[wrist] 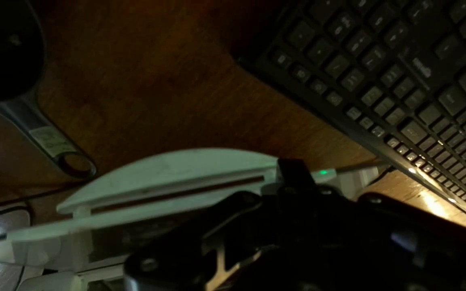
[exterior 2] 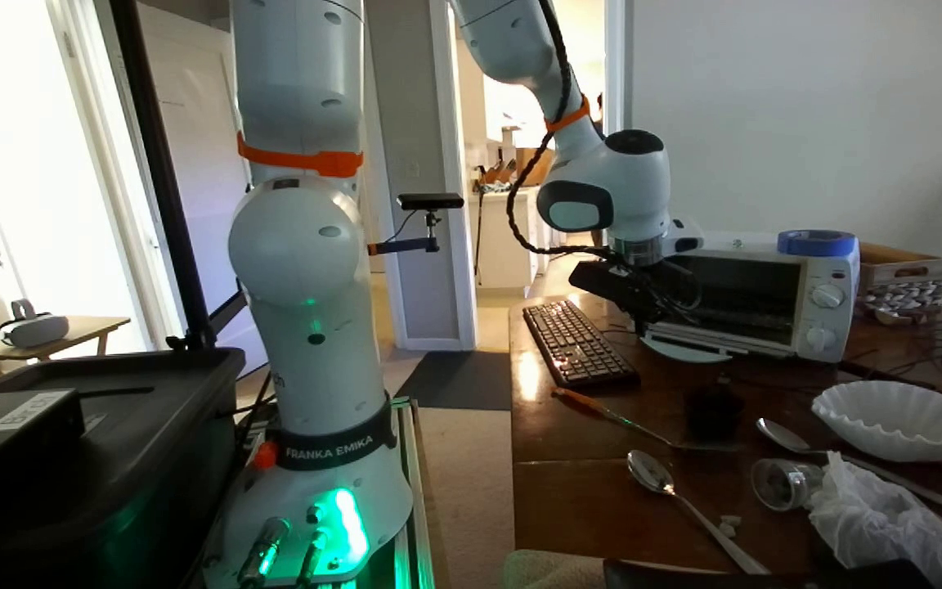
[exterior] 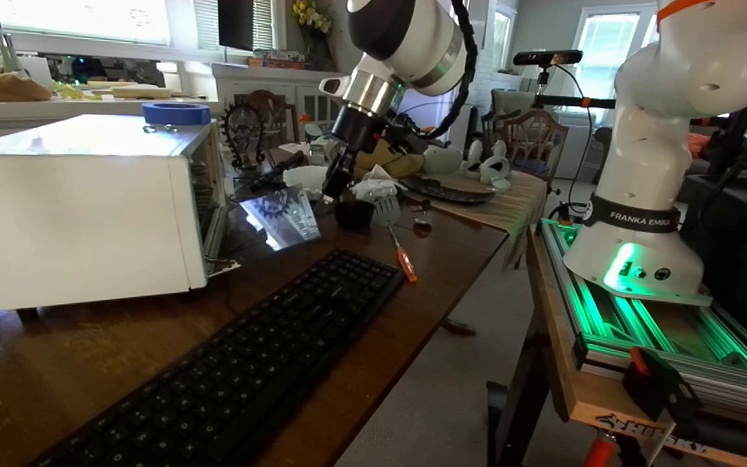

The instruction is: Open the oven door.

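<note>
The white oven (exterior: 75, 220) stands on the table with its front open; racks show inside in an exterior view. Its control side with knobs also shows in an exterior view (exterior 2: 829, 303). The oven door (exterior: 283, 217) is partly lowered in front of it, still tilted, its glass reflecting light. In the wrist view, the door's pale half-round handle (wrist: 184, 163) shows beyond the door frame. My gripper (wrist: 295, 165) is shut, its fingertips over the right end of the handle. No held thing shows. Whether the tips touch the handle, I cannot tell. In an exterior view, the gripper (exterior: 328, 196) is beside the door's outer edge.
A black keyboard (exterior: 244, 357) lies along the table edge near the oven. A black cup (exterior: 354, 215) and an orange-handled spatula (exterior: 404, 259) lie close to the gripper. Blue tape (exterior: 176, 114) sits on the oven. A spoon (exterior 2: 696, 511) and white bowl (exterior 2: 900, 417) lie farther off.
</note>
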Action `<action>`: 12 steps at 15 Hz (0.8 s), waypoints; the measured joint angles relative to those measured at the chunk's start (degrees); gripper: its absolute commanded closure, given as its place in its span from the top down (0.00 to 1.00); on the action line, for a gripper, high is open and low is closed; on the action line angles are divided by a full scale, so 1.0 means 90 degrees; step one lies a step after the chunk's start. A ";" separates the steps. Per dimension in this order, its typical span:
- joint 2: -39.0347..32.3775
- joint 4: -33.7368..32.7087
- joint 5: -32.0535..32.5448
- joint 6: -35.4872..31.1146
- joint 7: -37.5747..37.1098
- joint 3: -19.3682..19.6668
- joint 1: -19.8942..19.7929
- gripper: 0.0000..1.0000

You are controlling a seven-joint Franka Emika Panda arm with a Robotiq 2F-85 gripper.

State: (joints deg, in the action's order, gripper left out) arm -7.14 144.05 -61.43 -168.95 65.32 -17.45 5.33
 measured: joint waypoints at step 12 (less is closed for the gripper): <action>0.1626 0.0333 0.3143 0.2425 -0.2534 0.0878 0.0012 0.00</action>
State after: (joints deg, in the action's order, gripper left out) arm 7.50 147.05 -33.14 -147.12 42.51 -9.56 5.44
